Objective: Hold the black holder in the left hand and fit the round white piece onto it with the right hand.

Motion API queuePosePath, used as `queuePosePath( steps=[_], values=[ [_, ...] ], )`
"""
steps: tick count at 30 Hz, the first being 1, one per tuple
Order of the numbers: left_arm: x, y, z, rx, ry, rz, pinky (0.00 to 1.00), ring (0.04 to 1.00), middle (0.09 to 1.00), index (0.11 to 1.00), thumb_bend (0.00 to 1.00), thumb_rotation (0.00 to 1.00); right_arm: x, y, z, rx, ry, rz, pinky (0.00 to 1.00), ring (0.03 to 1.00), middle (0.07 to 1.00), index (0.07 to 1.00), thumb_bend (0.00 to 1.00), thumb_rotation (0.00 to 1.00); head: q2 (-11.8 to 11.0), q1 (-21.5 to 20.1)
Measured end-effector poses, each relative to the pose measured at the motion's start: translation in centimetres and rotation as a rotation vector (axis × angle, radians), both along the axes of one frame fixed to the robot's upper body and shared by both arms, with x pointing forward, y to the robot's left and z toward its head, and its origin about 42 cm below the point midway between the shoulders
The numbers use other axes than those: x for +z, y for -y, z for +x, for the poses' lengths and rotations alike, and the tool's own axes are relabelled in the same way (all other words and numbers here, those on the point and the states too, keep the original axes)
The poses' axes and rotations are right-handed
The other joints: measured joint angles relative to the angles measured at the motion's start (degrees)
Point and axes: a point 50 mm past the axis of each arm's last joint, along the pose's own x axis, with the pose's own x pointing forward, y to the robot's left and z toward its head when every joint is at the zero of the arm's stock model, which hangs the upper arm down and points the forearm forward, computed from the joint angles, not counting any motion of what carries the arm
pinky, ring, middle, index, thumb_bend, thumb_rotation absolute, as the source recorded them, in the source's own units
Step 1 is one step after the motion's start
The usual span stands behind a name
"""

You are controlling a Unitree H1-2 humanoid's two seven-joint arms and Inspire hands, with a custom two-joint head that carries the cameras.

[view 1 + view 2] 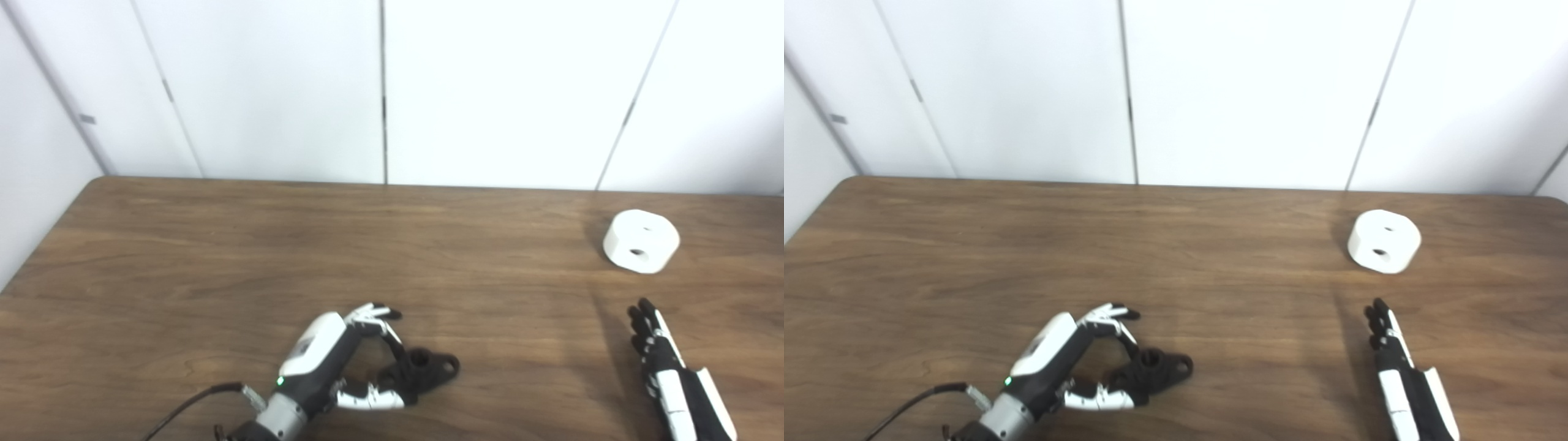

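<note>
The black holder (432,366) lies on the wooden table (245,257) near the front edge, its ringed end pointing right. My left hand (343,361) comes in from the lower left and has its fingers curled over the holder's left end, with the thumb pressed in from below. The round white piece (641,240), a short cylinder with two small holes, rests at the far right of the table. My right hand (658,355) lies well in front of it, fingers straight and pointing away, holding nothing.
White wall panels (380,92) rise behind the table's back edge. The table's left edge runs diagonally at the far left. A black cable (184,407) trails from the left wrist.
</note>
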Motion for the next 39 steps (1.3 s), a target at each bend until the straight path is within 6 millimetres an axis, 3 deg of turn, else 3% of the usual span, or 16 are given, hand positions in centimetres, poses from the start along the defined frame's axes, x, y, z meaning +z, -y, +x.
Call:
queuePosePath(
  steps=[4, 15, 31, 39],
  values=[
    [0.0, 0.4, -1.1, -0.032, -0.013, -0.002, 0.9, 0.934, 0.86, 0.489, 0.51, 0.05, 0.0, -0.2, -0.1, -0.007, -0.012, 0.0, 1.0, 1.0, 0.97, 1.0, 0.57, 1.0, 1.7, -1.3],
    [0.6, 0.3, -1.7, -0.109, -0.037, 0.101, 0.95, 0.948, 0.869, 0.49, 0.51, 0.05, 0.3, -0.7, -0.3, -0.017, -0.028, 0.005, 1.0, 1.0, 0.972, 1.0, 0.61, 1.0, 3.8, -2.5],
    [0.4, 1.1, -2.2, -0.123, 0.032, 0.262, 0.93, 0.915, 0.839, 0.489, 0.52, 0.05, 0.8, -0.7, -0.4, -0.022, -0.051, 0.018, 1.0, 1.0, 0.969, 1.0, 0.62, 1.0, 4.6, -2.5],
    [0.5, 1.4, -2.1, -0.12, 0.072, 0.317, 0.91, 0.898, 0.826, 0.489, 0.52, 0.05, 1.1, -0.2, -0.5, -0.021, -0.046, 0.071, 1.0, 1.0, 0.973, 1.0, 0.56, 1.0, 4.0, -3.0]
  ],
)
